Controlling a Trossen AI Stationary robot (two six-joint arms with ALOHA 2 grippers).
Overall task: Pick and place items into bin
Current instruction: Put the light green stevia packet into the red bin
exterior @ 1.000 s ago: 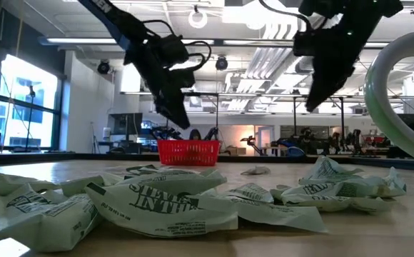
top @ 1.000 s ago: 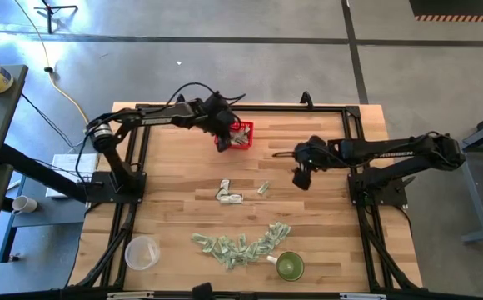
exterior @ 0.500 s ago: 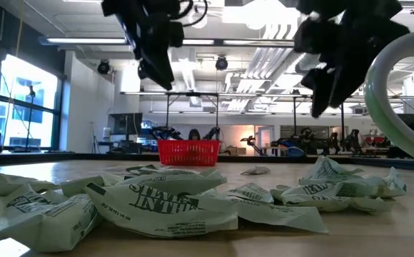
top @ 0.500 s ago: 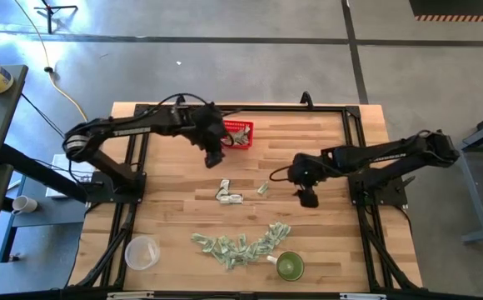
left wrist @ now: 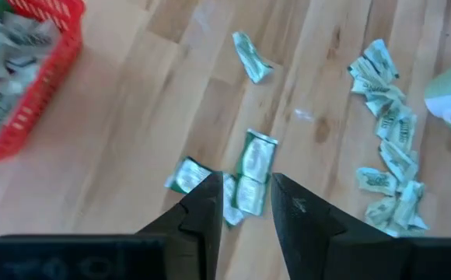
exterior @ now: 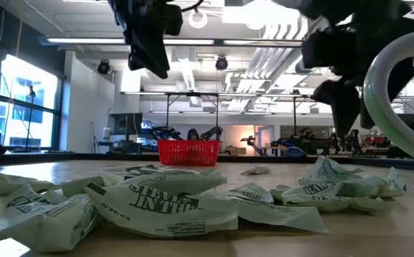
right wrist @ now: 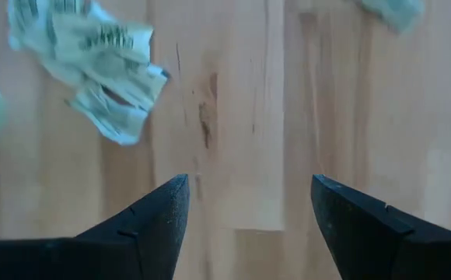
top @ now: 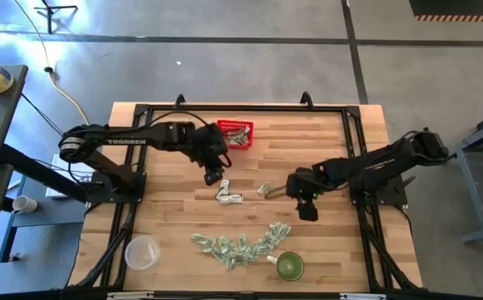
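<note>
Crumpled pale green-and-white pieces lie in a long heap near the table's near edge, a small cluster at mid-table and a single piece beside it. The red basket stands near the far edge with some pieces inside. My left gripper hovers open between basket and cluster; its wrist view shows the cluster past the fingers and the basket to one side. My right gripper hangs open above bare wood right of the heap, whose end shows in its wrist view.
A green cup sits at the heap's right end and a clear plastic cup near the table's near left corner. A black frame runs along the table's edges. Bare wood lies between the cluster and the heap.
My left gripper has drawn away from the red basket toward the table's near edge, coming over the small cluster. My right gripper has travelled toward the near edge and slightly left, from beside the basket's level down toward the heap's right end. The pieces and the basket have stayed put.
</note>
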